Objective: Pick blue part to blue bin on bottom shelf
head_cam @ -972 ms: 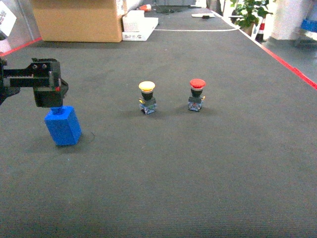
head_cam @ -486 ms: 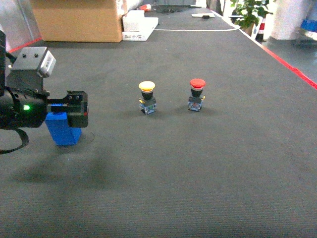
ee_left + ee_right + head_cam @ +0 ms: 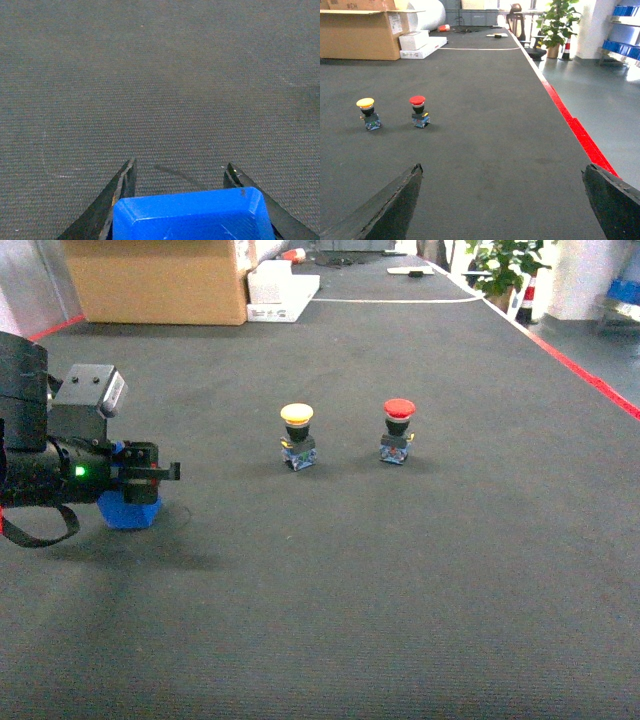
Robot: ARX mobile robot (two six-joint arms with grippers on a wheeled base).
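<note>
Dark mat (image 3: 400,570), cardboard box (image 3: 155,280) labels unreadable, left gripper (image 3: 182,175) straddling blue part (image 3: 192,215)

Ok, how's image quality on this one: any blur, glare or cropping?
Head view: sharp, with soft shadows under the left gripper and both buttons. Left wrist view: the blue part is cropped by the bottom edge, mat texture crisp. Right wrist view: bright daylit background, right gripper fingers dark and cropped.

Left hand (image 3: 150,472) swung down level; blue part (image 3: 128,510) now between its fingers.
</note>
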